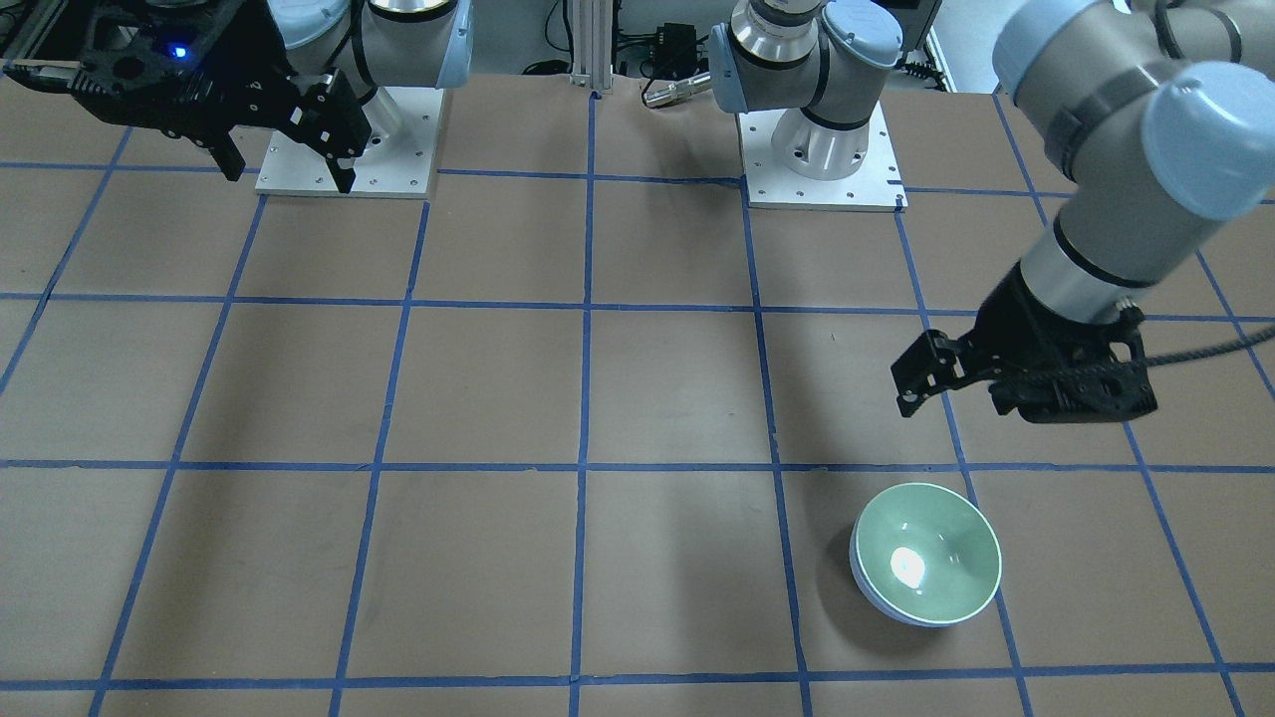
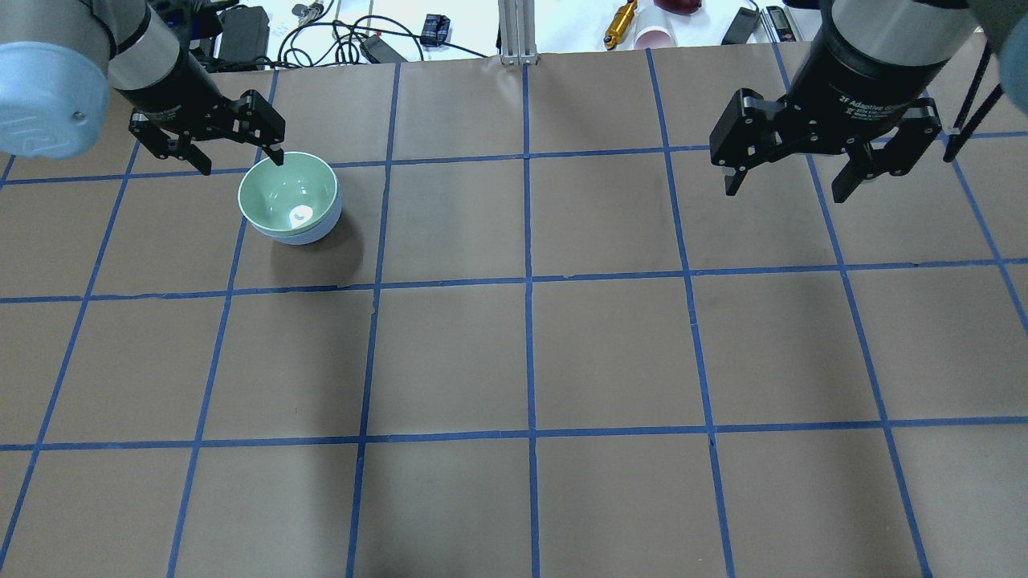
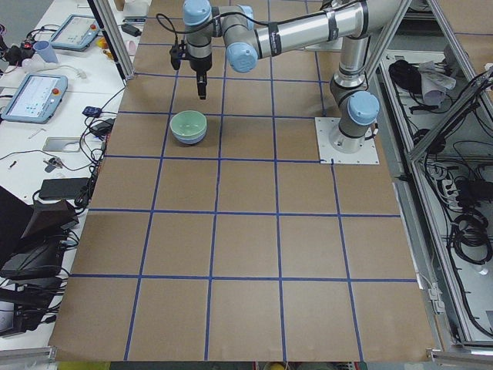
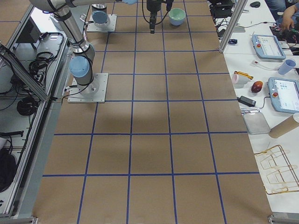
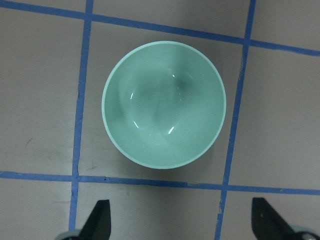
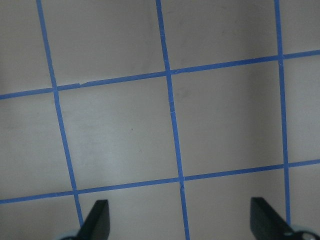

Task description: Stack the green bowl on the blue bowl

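The green bowl [image 2: 289, 193] sits nested inside the blue bowl [image 2: 303, 236], upright on the table at the far left in the overhead view. Only a thin blue edge [image 1: 865, 588] shows below the green bowl [image 1: 926, 550]. My left gripper [image 2: 241, 163] is open and empty, hanging above the table just behind the stacked bowls and apart from them. Its wrist view looks straight down into the green bowl [image 5: 164, 102], and the fingertips [image 5: 100, 215] are spread wide. My right gripper [image 2: 785, 191] is open and empty over bare table far to the right.
The table is brown paper [image 2: 530, 361] with a blue tape grid. The arms' white base plates [image 1: 822, 174] are on the robot's side. Cables, a cup [image 2: 657, 36] and small tools lie beyond the far edge.
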Controlling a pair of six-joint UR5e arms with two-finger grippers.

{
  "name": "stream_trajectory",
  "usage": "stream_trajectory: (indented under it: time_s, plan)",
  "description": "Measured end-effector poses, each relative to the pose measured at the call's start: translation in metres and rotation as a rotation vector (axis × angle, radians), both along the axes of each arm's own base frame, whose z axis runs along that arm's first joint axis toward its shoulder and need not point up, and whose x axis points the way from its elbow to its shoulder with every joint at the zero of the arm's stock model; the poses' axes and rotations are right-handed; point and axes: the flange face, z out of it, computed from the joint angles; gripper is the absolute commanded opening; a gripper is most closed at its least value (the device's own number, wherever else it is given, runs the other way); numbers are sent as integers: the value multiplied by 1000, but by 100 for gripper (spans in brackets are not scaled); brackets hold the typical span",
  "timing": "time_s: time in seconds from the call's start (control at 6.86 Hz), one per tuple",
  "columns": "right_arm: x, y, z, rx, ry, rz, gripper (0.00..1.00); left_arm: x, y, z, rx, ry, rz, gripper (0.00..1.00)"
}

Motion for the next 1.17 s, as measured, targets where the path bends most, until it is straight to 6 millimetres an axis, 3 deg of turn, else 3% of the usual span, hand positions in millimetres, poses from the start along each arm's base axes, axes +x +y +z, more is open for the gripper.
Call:
stream_trajectory:
  time_s: [0.15, 0.44, 0.73, 1.17]
  plan:
    - [0, 0, 0, 0, 0, 0, 100, -21, 21, 18, 20, -11, -32, 100]
    - [0, 0, 0, -1, 0, 0, 100, -36, 50, 44, 33, -16, -56, 100]
    - [0, 0, 0, 0, 0, 0, 100, -58, 61, 56, 17, -27, -98, 100]
    - [0, 0, 0, 0, 0, 0, 100, -67, 65, 61, 6, -59, -120, 100]
